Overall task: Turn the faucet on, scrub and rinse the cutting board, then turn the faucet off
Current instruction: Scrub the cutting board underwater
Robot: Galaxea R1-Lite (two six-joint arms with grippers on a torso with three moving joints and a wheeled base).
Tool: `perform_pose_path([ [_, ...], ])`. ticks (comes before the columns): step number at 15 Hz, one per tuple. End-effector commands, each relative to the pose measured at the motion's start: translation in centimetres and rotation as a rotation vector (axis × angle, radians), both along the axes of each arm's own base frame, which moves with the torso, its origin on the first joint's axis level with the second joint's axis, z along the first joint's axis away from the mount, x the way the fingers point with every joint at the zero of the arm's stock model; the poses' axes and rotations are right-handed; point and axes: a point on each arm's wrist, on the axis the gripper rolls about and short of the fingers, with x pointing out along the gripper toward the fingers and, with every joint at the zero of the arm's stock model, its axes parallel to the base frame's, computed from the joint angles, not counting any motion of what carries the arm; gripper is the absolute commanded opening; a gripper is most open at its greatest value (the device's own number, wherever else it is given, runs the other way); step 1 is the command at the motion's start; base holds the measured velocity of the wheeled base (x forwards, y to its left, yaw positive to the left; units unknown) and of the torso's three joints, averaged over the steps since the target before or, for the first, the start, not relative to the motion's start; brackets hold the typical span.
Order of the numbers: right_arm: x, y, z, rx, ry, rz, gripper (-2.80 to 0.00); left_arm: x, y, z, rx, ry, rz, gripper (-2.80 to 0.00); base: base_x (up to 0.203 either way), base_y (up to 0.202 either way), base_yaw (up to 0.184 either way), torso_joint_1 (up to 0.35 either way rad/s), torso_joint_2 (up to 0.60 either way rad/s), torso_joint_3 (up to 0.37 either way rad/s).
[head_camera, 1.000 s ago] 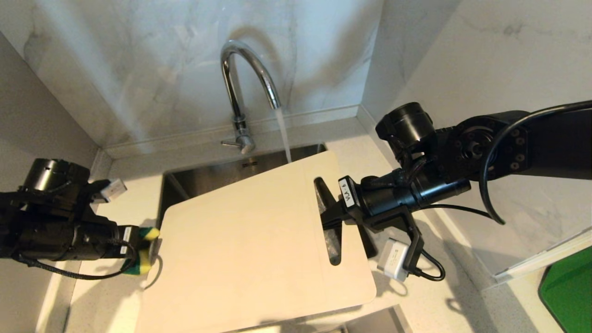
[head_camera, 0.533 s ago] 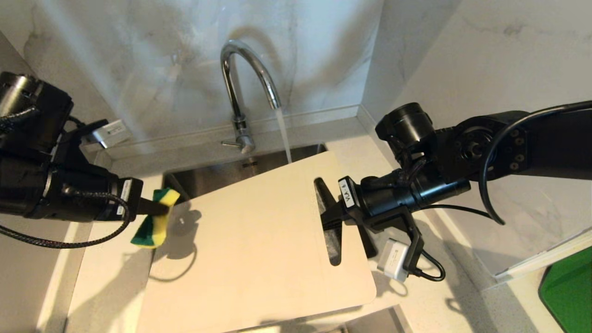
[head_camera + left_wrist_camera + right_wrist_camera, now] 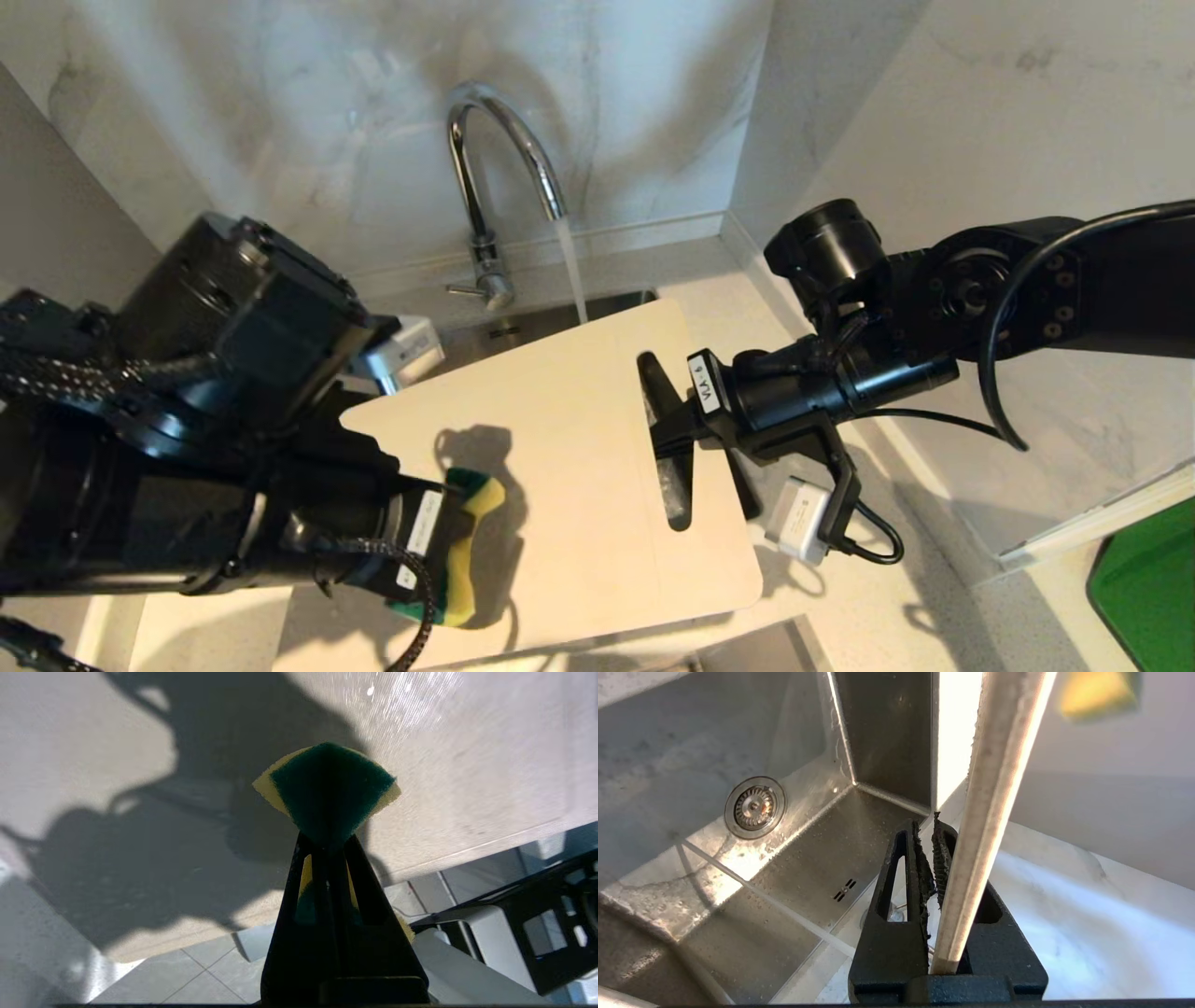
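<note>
The chrome faucet runs, and its stream falls into the sink behind the far edge of the cream cutting board. The board is held tilted over the sink. My right gripper is shut on it at the handle slot; the right wrist view shows the board's thin edge beside the right gripper. My left gripper is shut on a yellow and green sponge over the board's near left part. In the left wrist view the sponge sticks out past the left gripper, close to the board.
The steel sink with its drain lies under the board. Marble walls close in at the back and right. Pale counter runs to the right of the sink, and a green object sits at the bottom right.
My left arm has swung in from the left counter and now holds the sponge over the board's near left area. The right arm and the board have hardly moved. Water keeps running.
</note>
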Motion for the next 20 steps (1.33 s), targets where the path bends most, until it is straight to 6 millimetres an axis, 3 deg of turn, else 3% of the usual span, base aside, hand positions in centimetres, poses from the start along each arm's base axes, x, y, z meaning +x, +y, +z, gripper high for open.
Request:
perform_pose_path([
  [1,0.0,0.0,0.6,0.010,-0.030,0.011,-2.80,0.0,-1.2,-2.6,0.036,0.019,0.004,-2.80,0.000,0.000,0.000,0.000,0.00,0.000],
  [7,-0.1,-0.1,0.9,0.017,-0.049,0.011,-2.80,2.6,-0.1,-6.5,0.026,0.018,0.109,-2.80,0.000,0.000,0.000,0.000,0.00,0.000],
  [11,0.0,-0.1,0.8,0.016,-0.048,0.010,-2.80,3.9,2.5,-8.8,0.027,0.029,0.203,-2.80,0.000,0.000,0.000,0.000,0.00,0.000],
  [15,-0.1,-0.1,0.9,0.018,-0.050,0.011,-2.80,3.9,6.3,-10.1,-0.014,0.067,0.266,-2.80,0.000,0.000,0.000,0.000,0.00,0.000],
  [20,-0.1,-0.1,1.0,0.019,-0.053,0.011,-2.80,2.5,10.0,-12.1,-0.039,0.071,0.340,-2.80,0.000,0.000,0.000,0.000,0.00,0.000],
])
